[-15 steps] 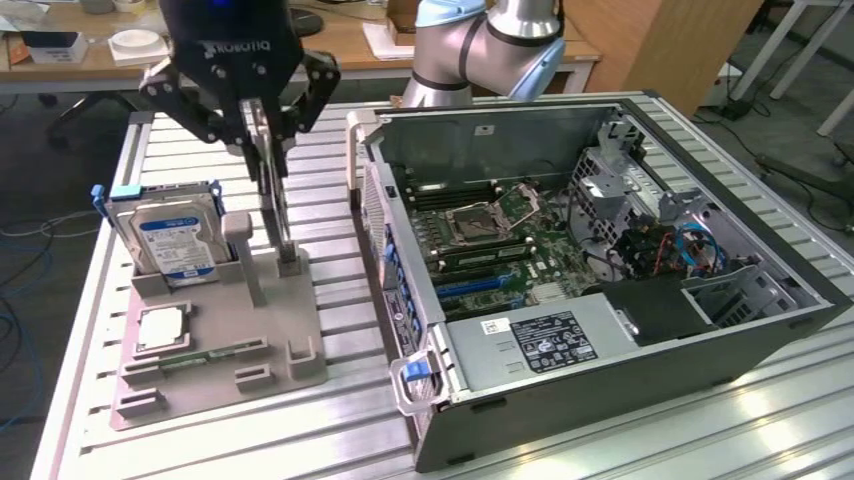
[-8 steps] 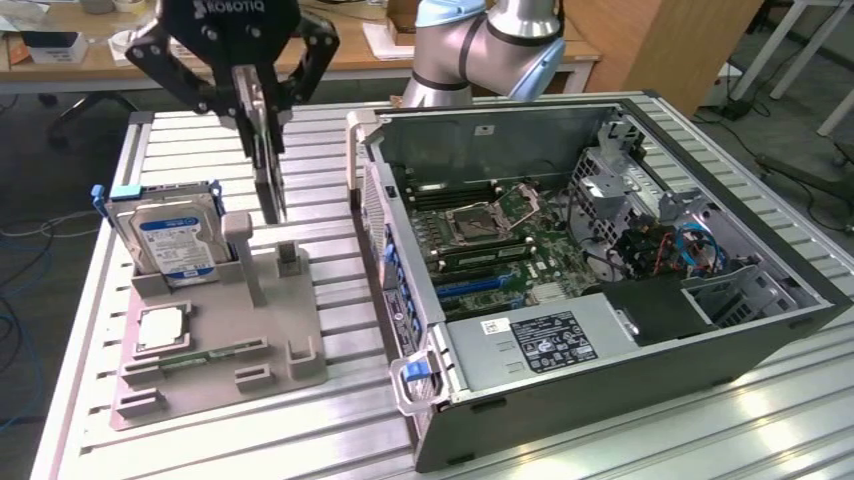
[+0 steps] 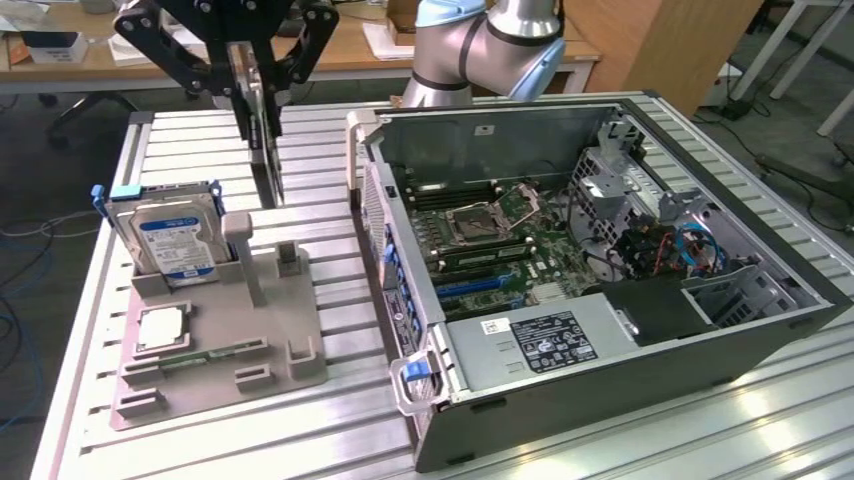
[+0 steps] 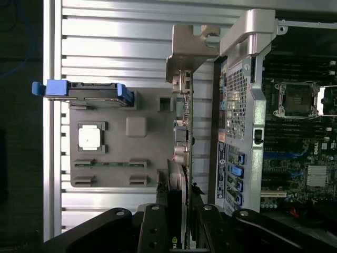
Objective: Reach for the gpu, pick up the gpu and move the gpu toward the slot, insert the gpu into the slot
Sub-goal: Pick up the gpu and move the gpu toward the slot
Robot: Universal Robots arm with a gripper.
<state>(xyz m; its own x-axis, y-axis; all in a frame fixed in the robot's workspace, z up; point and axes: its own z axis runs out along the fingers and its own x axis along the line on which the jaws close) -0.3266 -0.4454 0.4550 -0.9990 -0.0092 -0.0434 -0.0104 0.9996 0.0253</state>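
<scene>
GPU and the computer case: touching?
Apart. The exterior view shows the gpu hanging in the gripper, with bare table slats visible between it and the computer case.

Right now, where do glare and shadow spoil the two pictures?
Exterior view: glare whitens the table near the computer case; wrist view: the table's edge shines white, while the gripper holding the graphics card is dark.

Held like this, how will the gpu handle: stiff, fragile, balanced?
Probably stiff: the gpu hangs straight from the gripper. Likely fragile: thin bare board edge. The metal bracket at one end may weight it unevenly, so it could tilt.
</scene>
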